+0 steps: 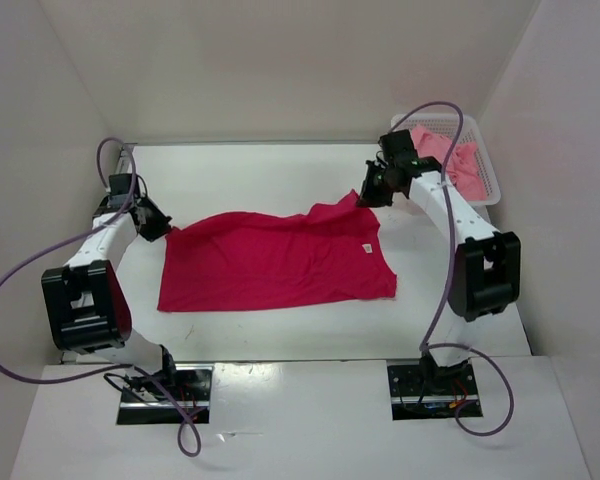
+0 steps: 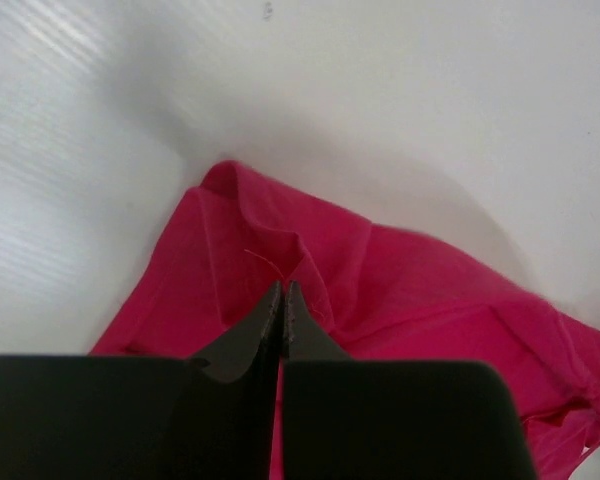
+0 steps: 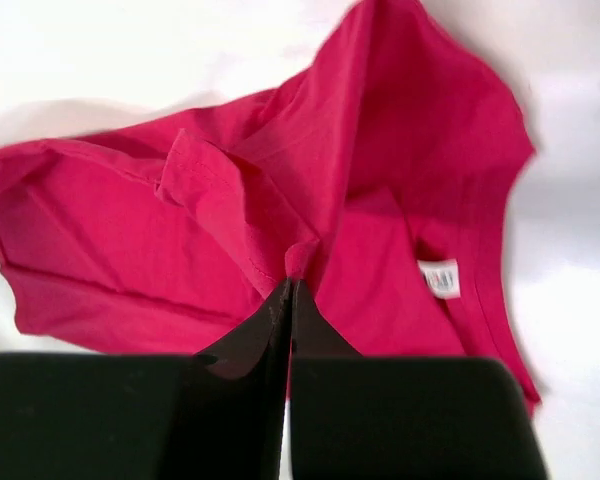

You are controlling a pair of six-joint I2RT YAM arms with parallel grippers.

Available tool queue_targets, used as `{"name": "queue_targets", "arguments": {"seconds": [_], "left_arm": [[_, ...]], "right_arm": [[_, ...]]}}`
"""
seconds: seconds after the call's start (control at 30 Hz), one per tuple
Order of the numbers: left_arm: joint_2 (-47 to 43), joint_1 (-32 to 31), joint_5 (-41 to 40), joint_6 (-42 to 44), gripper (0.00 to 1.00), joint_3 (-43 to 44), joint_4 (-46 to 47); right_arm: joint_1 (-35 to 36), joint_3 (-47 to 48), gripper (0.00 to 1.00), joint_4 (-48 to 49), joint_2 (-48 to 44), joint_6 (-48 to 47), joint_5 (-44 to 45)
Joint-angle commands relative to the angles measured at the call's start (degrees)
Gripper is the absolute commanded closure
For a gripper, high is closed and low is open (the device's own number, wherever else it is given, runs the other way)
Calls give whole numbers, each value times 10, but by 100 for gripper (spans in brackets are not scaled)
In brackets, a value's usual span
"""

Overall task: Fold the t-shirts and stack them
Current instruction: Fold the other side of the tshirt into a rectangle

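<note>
Crimson t-shirt [image 1: 280,265] lies spread flat at the middle of the table [image 1: 260,175]. At its ten o'clock the left gripper [image 1: 156,226] is clenched on the far hem corner. At two o'clock the right gripper [image 1: 368,196] pinches the shoulder cloth. Together they likely tension the far edge for a fold. Farther out at two o'clock, the light pink t-shirt [image 1: 450,158] sits in the basket [image 1: 492,185].
</note>
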Motion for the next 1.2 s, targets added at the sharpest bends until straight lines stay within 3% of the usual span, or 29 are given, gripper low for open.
{"name": "queue_targets", "arguments": {"seconds": [0.0, 0.1, 0.4, 0.73, 0.83, 0.87, 0.9, 0.97, 1.07, 1.1, 1.13, 1.17], "left_arm": [[-41, 25, -15, 20, 100, -21, -23], [-92, 25, -41, 26, 100, -34, -23], [-123, 30, -63, 38, 100, -60, -43], [-82, 30, -48, 54, 99, -86, -70], [-90, 44, -24, 54, 89, -92, -81], [-102, 50, -19, 48, 82, -92, -81], [-109, 50, -19, 48, 76, -99, -81], [-129, 64, -19, 29, 60, -99, -81], [-148, 64, -12, 14, 60, -77, -88], [-155, 64, 7, 9, 64, -71, -73], [-155, 58, 19, 9, 68, -71, -60], [-155, 49, 31, -1, 72, -71, -44]], "right_arm": [[-1, -53, 100, 29, -96, -4, 30], [-1, -97, 100, 13, -147, -4, 36], [-14, -226, 100, -53, -223, 10, 59], [-14, -291, 100, -107, -229, 43, 64], [-14, -291, 94, -120, -235, 43, 70], [-14, -291, 89, -120, -235, 48, 70], [-14, -291, 77, -120, -235, 48, 70], [-14, -284, 69, -120, -241, 48, 70], [-14, -271, 69, -115, -241, 43, 54], [-14, -266, 73, -108, -236, 43, 46], [-6, -265, 86, -80, -236, 38, 37], [-1, -265, 91, -61, -230, 37, 23]]}}
